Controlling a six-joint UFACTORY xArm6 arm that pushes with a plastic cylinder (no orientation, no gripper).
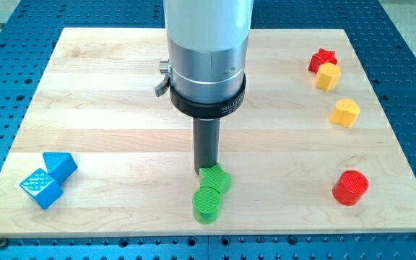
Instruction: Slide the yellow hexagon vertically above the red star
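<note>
The red star [322,59] lies near the board's upper right corner. A yellow hexagon [328,76] touches it just below and to the right. A second yellow block, heart-like in shape [344,113], lies further below. My tip [206,172] is far to the left of them, near the board's bottom centre, touching the top edge of a green block [216,178].
A green cylinder [207,203] sits just below the green block. A red cylinder [350,187] lies at lower right. Two blue blocks, a triangle [60,165] and a cube [40,188], lie at lower left. The wooden board [107,108] rests on a blue perforated table.
</note>
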